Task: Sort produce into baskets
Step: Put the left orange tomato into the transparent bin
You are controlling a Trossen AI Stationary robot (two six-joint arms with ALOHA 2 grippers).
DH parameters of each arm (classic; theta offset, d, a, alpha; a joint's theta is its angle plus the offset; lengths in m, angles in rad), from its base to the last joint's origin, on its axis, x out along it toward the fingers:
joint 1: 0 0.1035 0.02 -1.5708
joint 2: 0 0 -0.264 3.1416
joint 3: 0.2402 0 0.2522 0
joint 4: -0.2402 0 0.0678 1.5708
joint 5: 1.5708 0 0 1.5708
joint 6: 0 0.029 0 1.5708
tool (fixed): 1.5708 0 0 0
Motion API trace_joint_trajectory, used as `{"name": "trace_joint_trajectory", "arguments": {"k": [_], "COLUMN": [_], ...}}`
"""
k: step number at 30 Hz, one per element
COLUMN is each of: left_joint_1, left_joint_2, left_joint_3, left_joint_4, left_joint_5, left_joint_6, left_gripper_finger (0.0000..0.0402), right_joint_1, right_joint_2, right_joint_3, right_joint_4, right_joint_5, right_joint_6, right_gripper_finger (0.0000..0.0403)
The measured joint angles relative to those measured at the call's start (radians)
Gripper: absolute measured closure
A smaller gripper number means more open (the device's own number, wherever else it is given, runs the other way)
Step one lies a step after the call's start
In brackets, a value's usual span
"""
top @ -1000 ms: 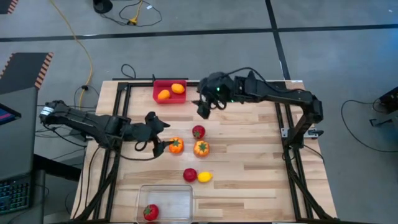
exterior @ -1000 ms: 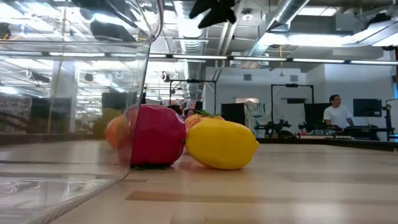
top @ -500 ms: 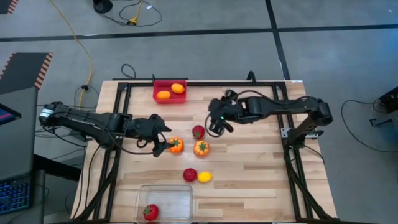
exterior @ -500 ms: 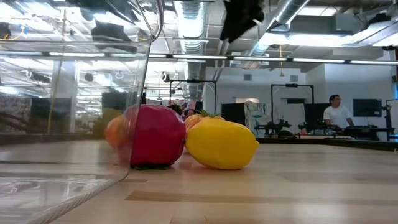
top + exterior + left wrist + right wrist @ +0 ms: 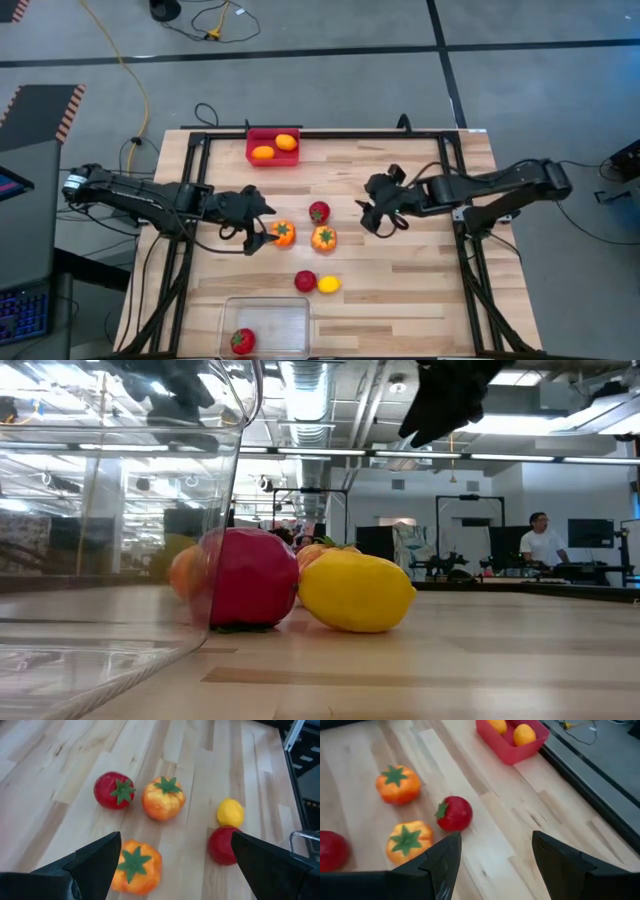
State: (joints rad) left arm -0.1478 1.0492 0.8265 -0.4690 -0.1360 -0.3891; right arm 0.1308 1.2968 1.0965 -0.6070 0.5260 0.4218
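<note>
Left gripper (image 5: 262, 232) on my feed: fingers wide apart, holding nothing, just beside the stemmed orange fruit (image 5: 283, 233). Right gripper (image 5: 377, 212) also spread and empty, well to the other side of that fruit, past the red tomato (image 5: 319, 212) and second stemmed orange (image 5: 323, 238). Bare table (image 5: 420, 290) beyond. Red fruit (image 5: 305, 281) touches the yellow one (image 5: 328, 284) nearer the clear bin (image 5: 290, 310), which holds one red fruit (image 5: 242, 341). Red bin (image 5: 254, 140) at the far edge holds two plain oranges (image 5: 275, 147).
</note>
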Motion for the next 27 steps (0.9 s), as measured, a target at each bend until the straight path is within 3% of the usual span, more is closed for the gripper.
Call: {"name": "trace_joint_trajectory", "arguments": {"k": [9,27], "left_joint_1": [-0.003,0.005], "left_joint_2": [0.027,0.337], "left_joint_3": [0.0,0.002], "left_joint_4": [0.013,0.08], "left_joint_5": [0.035,-0.027], "left_joint_6": [0.031,0.265], "left_gripper_finger": [0.0036,0.0036], "right_joint_1": [0.063,0.204], "right_joint_2": [-0.021,0.09], "right_joint_3": [-0.113,-0.187], "right_joint_4": [0.132,0.315], "right_joint_5": [-0.003,-0.005], "right_joint_6": [0.023,0.024], "right_gripper_finger": [0.0132,0.0132]}}
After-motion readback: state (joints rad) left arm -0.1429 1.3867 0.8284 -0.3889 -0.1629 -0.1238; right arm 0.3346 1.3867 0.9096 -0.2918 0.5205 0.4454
